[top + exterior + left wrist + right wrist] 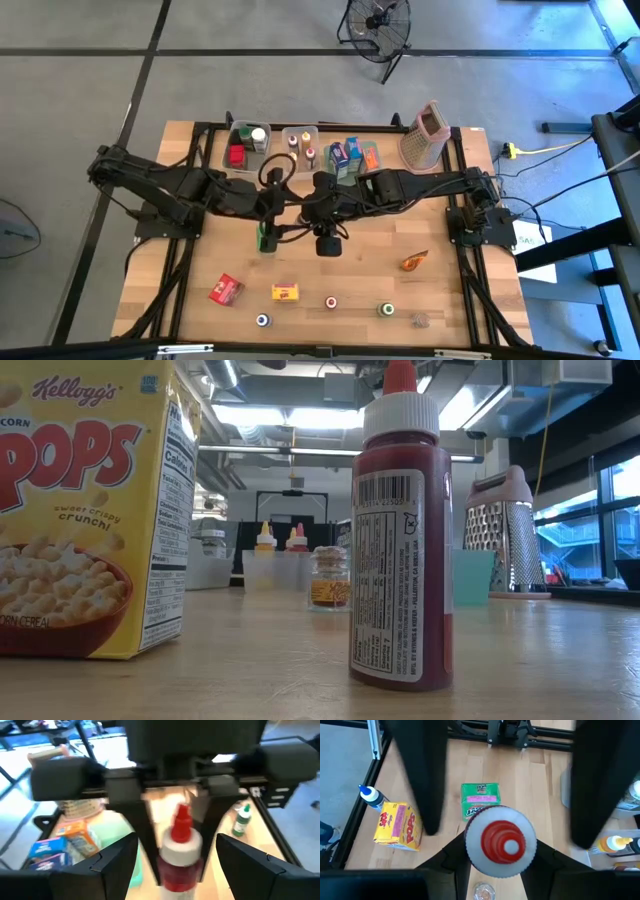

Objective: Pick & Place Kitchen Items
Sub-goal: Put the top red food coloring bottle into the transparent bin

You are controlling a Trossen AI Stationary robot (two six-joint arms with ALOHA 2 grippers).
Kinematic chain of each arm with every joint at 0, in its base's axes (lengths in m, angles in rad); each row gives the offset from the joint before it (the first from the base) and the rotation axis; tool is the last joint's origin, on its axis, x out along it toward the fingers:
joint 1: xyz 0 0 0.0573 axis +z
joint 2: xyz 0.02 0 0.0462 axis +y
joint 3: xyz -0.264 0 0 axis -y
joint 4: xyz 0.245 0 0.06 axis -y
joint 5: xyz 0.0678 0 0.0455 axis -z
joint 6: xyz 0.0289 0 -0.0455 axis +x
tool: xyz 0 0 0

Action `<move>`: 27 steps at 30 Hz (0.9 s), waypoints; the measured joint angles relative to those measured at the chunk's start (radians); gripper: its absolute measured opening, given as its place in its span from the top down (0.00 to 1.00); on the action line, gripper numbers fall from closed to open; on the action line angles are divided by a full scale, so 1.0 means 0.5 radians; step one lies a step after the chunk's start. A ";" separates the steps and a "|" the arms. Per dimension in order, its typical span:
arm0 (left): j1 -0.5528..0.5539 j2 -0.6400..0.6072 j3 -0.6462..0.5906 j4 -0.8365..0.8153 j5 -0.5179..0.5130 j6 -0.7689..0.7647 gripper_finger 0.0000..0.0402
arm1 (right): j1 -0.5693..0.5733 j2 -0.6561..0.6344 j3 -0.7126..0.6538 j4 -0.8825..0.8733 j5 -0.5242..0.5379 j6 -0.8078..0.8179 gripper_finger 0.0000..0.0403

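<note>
R gripper (328,243): at counter (450,290) centre, fingers (456,857) pinched on red sauce bottle (501,842) just below its white cap.
L gripper (268,232): met nose-to-nose w/ R; fingers (117,860) spread wide, one each side of the bottle, no contact seen.
bottle pos: upright between both grippers, mid-counter. It's lifted, not stood on the wood.
step (judged): looks like R→L handover, or L lining up for a grab; transfer not done yet.
nearby: green carton (480,800) flat on counter just past the bottle, Corn Pops carton (397,825) beside that, 2nd red bottle (402,540) stood at front edge.
risk 1: bottle dropped or tipped if R is released before L is closed. Round, smooth body, grip is high near the cap, so swing is likely.
risk 2: finger-on-finger clash if L is closed at the same height as R; very little free body is left between them.
risk 3: bottle twisted out of R's pinch if L is closed off-centre.
risk 4: green carton clipped by a falling bottle or by L's lower finger.
</note>
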 joint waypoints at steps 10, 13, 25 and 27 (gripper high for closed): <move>0.006 -0.005 0.001 -0.041 -0.078 -0.005 0.34 | -0.002 0.001 0.000 0.005 0.002 0.001 0.66; 0.015 -0.005 0.001 -0.039 -0.078 -0.010 0.34 | -0.007 0.001 0.000 0.006 0.007 -0.002 0.66; 0.053 0.040 0.005 -0.046 -0.061 -0.023 0.34 | -0.018 0.004 -0.002 0.008 0.008 -0.048 0.66; 0.065 0.039 0.005 -0.044 -0.060 -0.022 0.34 | -0.019 0.004 -0.002 0.003 0.009 -0.048 0.66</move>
